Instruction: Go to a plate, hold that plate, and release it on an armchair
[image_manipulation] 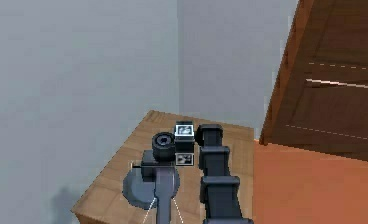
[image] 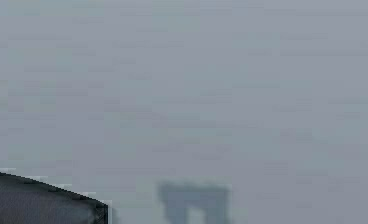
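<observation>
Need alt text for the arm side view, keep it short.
The robot's dark arm reaches over a wooden table in a room corner, its gripper at a grey round thing lying on the tabletop. A brown wooden door stands at the picture's right.

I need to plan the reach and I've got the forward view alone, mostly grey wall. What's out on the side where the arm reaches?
Observer: In the arm side view a small wooden table stands in a corner of the room.
Operator: Anything on it?
Observer: A grey round thing, perhaps the plate, lies on the tabletop.
Operator: Where's the end effector?
Observer: The end effector shows at the table, close to that grey thing in the picture; I cannot tell whether it holds anything.
</observation>
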